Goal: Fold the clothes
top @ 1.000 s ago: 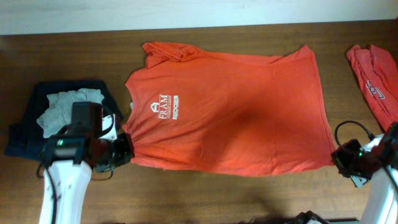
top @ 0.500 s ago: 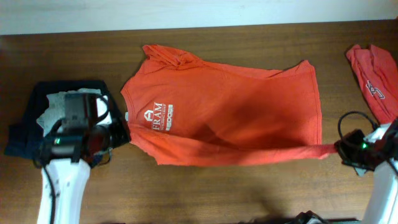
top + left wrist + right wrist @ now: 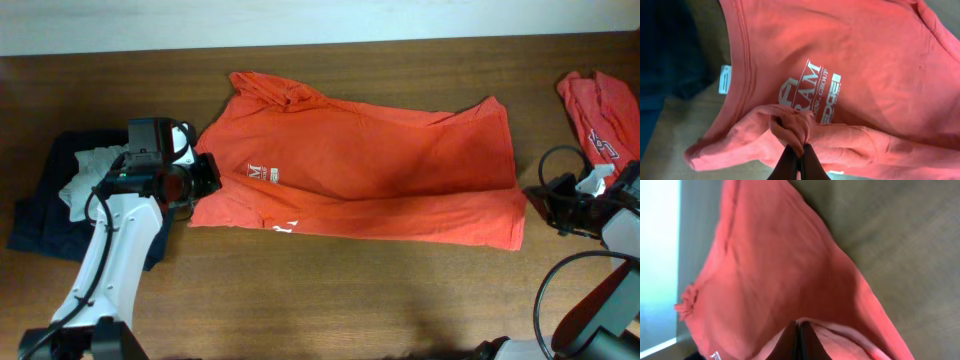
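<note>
Two sets of jaws are clamped on the orange T-shirt (image 3: 400, 165): the left gripper (image 3: 799, 156) pinches a bunched fold beside the white chest logo (image 3: 810, 90), the right gripper (image 3: 799, 330) the hem end. The shirt lies across the brown table (image 3: 330, 300), dark clothes (image 3: 35, 220) to its left, another orange shirt (image 3: 598, 120) to its right

Brown table (image 3: 330, 300): orange-red T-shirt (image 3: 400, 165) spread at centre, near edge folded up; second orange-red shirt (image 3: 598, 115) bunched at 3 o'clock; dark garment (image 3: 40, 215), grey cloth (image 3: 85, 178) on top, at 9 o'clock.

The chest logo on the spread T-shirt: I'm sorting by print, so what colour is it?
White logo on the orange-red T-shirt; clearest in the left wrist view.
</note>
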Robot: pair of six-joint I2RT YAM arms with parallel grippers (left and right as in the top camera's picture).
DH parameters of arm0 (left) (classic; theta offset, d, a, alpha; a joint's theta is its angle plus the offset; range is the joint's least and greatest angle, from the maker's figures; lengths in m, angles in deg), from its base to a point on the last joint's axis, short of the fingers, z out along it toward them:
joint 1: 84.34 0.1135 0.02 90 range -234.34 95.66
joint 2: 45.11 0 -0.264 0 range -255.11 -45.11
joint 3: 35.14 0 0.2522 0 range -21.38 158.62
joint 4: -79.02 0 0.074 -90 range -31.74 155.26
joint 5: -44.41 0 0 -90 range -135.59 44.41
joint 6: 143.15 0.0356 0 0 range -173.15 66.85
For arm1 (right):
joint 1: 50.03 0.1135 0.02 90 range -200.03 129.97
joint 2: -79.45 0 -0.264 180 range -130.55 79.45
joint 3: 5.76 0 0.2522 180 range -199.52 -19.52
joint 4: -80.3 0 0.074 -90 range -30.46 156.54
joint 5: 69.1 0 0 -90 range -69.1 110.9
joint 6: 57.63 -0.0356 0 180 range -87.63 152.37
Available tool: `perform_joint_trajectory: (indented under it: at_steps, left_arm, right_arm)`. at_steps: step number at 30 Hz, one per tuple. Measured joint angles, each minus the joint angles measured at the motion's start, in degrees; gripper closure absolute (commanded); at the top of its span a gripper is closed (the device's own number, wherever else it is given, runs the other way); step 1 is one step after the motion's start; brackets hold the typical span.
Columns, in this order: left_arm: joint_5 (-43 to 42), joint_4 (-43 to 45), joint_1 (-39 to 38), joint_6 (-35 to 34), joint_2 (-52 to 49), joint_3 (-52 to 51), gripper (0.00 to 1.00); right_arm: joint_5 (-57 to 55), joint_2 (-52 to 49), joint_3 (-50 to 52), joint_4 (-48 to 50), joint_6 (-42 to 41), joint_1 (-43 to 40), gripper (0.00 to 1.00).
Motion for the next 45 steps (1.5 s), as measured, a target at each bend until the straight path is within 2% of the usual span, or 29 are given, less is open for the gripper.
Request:
perform_joint_trajectory:
  at_steps: [1,2,4,6,8,15,24,26,27,28,34,37,41,45]
  left_arm:
    - [0.0,0.8,0.0,0.0,-0.4,0.0,0.96]
    - [0.0,1.6,0.0,0.0,-0.6,0.0,0.87]
    - [0.0,2.7,0.0,-0.1,-0.7,0.0,0.7]
    - [-0.1,3.2,0.0,-0.2,-0.7,0.0,0.61]
    - [0.0,2.3,0.0,0.2,-0.7,0.3,0.58]
    - [-0.1,-6.6,0.0,3.1,-0.7,7.7,0.57]
    - [-1.8,-5.7,-3.8,12.9,-0.8,10.9,0.54]
    - [-2.2,-7.1,-4.6,13.5,-1.3,11.2,0.54]
    - [-2.3,-8.8,-4.9,13.7,-1.8,11.5,0.43]
    - [-2.3,-11.4,-5.4,14.0,-2.6,11.5,0.25]
    - [-1.1,-20.5,-6.4,9.4,-6.4,11.4,0.24]
    - [-0.9,-19.6,-6.4,5.7,-7.8,10.0,0.23]
    - [-0.7,-15.8,-6.2,2.2,-11.4,6.1,0.23]
    - [-0.7,-14.3,-5.8,0.3,-14.9,3.4,0.3]
  right_arm:
    - [0.6,-0.2,0.0,1.1,-0.1,0.2,0.69]
    - [0.9,-0.2,0.0,2.0,0.1,0.4,0.57]
    - [1.7,-0.2,0.0,4.4,0.0,1.4,0.5]
    - [2.7,-0.2,-0.1,5.1,-0.3,2.4,0.46]
    - [4.2,-0.2,-0.1,5.0,-0.2,2.7,0.46]
    - [7.0,-0.1,-0.2,0.4,0.1,2.7,0.44]
    - [6.6,3.1,-0.4,-9.7,5.2,6.1,0.4]
    - [4.7,3.1,-0.5,-12.7,5.7,8.2,0.35]
    - [2.1,3.1,-0.5,-15.5,5.7,10.1,0.25]
    - [0.1,3.1,-0.5,-16.9,5.9,11.2,0.21]
    - [-11.5,3.1,-0.2,-22.8,3.7,15.3,0.18]
    - [-14.3,3.1,0.8,-22.8,2.8,15.3,0.14]
    - [-17.4,3.2,4.1,-19.0,0.7,15.3,0.14]
    - [-18.9,3.2,7.1,-14.2,-2.3,15.3,0.16]
